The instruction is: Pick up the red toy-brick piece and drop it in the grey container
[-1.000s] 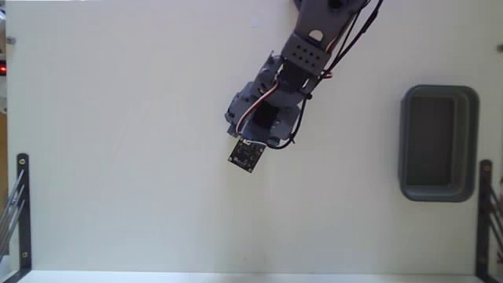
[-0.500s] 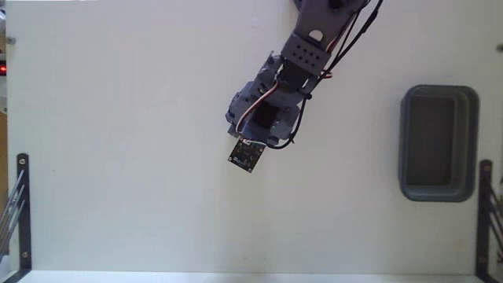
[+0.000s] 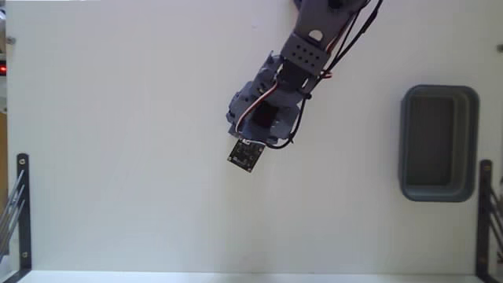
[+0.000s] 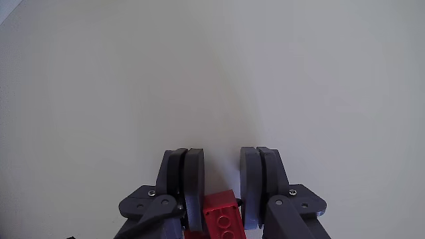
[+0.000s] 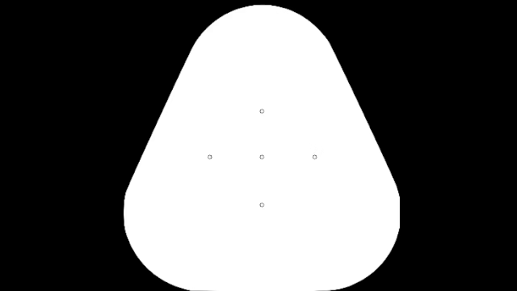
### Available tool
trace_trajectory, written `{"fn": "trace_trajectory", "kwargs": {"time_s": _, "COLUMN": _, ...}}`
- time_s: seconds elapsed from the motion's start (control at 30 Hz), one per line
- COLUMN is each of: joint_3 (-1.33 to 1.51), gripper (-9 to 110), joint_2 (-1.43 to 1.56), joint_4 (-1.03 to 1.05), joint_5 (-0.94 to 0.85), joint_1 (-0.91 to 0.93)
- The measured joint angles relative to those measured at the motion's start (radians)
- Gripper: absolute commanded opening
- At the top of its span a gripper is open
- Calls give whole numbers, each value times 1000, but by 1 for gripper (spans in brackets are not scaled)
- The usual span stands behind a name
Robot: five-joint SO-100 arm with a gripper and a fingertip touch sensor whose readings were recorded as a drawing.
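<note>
The red toy-brick piece (image 4: pixel 220 214), glossy and studded, lies lengthwise along the gripper (image 4: pixel 222 159) fingers, clamped between them above the bench (image 4: pixel 212 73).

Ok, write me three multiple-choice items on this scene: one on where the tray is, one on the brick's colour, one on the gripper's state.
1. In the fixed view, where is the tray relative to the arm?
A. To its right, near the picture's right edge
B. Directly under it
C. At the left edge

2. What colour is the brick between the fingers in the wrist view?
A. Blue
B. Red
C. Yellow

3. What does the tray hold?
A. The brick
B. Two bricks
C. Nothing that shows

Key:
1 A: the tray lies on the table well to the right of the arm.
2 B: the studded piece low in the gripper is bright red.
3 C: the tray's dark inside looks bare, while the brick sits between the gripper's fingers.
</note>
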Motion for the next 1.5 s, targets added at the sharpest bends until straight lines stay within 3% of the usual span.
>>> {"fn": "trace_trajectory", "kwargs": {"time_s": 1.5, "joint_3": 0, "gripper": 24, "joint_2": 0, "joint_4": 0, "joint_5": -2, "joint_1": 2}}
